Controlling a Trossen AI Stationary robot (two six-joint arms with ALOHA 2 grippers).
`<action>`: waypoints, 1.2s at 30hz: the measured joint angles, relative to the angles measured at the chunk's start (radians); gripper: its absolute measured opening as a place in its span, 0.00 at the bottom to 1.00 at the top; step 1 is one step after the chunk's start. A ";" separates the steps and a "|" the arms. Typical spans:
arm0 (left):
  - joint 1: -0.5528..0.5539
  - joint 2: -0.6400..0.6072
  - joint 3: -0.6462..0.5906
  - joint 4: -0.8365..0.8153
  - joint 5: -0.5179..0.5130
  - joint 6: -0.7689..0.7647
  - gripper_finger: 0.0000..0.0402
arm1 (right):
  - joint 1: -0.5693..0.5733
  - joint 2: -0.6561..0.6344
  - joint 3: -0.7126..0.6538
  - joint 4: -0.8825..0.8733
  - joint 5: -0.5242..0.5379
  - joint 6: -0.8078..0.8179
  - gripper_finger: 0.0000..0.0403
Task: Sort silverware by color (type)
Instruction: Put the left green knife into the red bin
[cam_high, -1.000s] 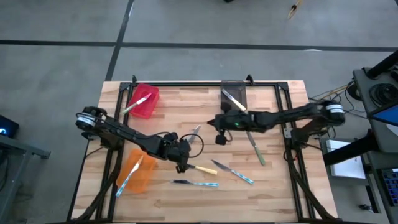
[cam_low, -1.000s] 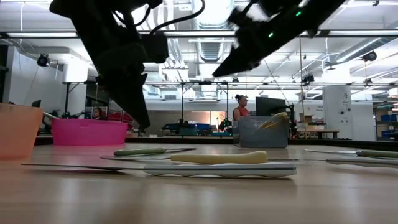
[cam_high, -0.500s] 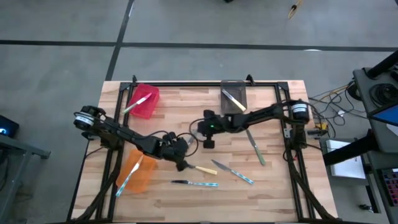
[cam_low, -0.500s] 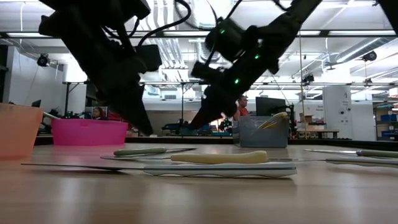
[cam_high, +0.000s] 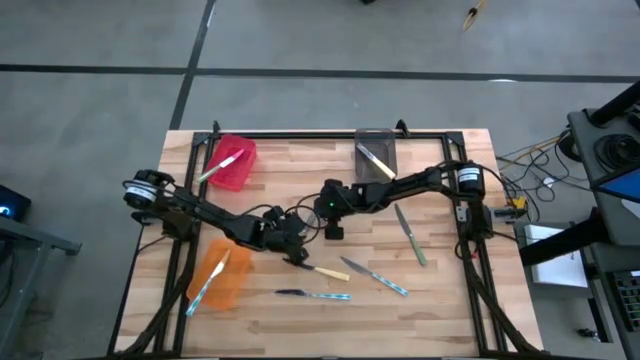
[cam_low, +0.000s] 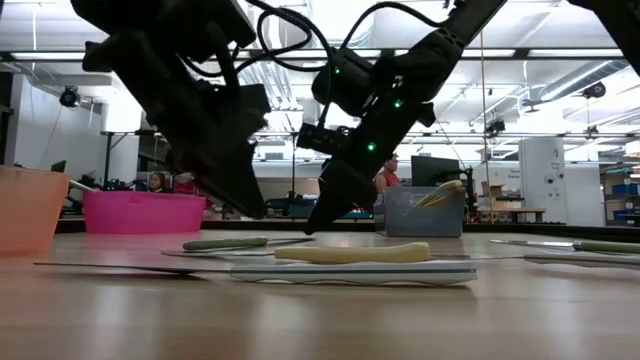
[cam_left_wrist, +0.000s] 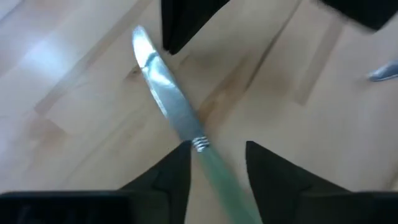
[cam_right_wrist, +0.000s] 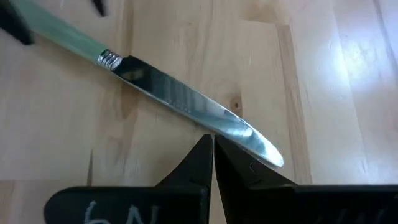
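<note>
A green-handled knife (cam_right_wrist: 174, 93) lies flat on the wooden table between my two grippers, and the low view also shows this knife (cam_low: 225, 243). My left gripper (cam_left_wrist: 217, 158) is open, just above the knife. One finger stands on each side of the green handle (cam_left_wrist: 214, 171), right behind the collar. My right gripper (cam_right_wrist: 213, 146) is shut. It slants down from the table's right, with its tips at the blade's edge near the tip. In the high view the left gripper (cam_high: 291, 243) and right gripper (cam_high: 312, 212) nearly meet at mid-table and hide the knife. My right gripper's shut fingertips (cam_right_wrist: 208, 149) stand at the long edge of the blade (cam_right_wrist: 217, 127), a little back from its tip. They slant down from the table's right and stop at the edge of the blade. The knife lies flat on the table. Whether the tips touch it, I cannot tell.
A yellow-handled knife (cam_high: 322, 270), two blue-handled knives (cam_high: 385, 281) (cam_high: 320, 295) and another green-handled knife (cam_high: 410, 240) lie loose on the near half. The red bin (cam_high: 232, 165), orange bin (cam_high: 218, 278) and grey bin (cam_high: 376, 155) each hold cutlery.
My right gripper has swung toward the table's left and come down to the green knife's blade tip, staying shut. My left gripper has sunk a little over the handle and turned slightly. The knife has not moved.
</note>
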 joint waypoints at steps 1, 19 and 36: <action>0.000 0.008 0.000 -0.001 -0.012 0.000 0.36 | 0.000 -0.001 0.000 0.003 0.000 0.000 0.02; 0.006 0.093 0.000 0.024 -0.066 -0.021 0.47 | -0.018 0.032 0.002 0.020 -0.084 0.017 0.02; 0.003 0.096 -0.044 0.056 -0.074 -0.100 0.47 | -0.029 0.036 0.002 0.022 -0.106 0.027 0.02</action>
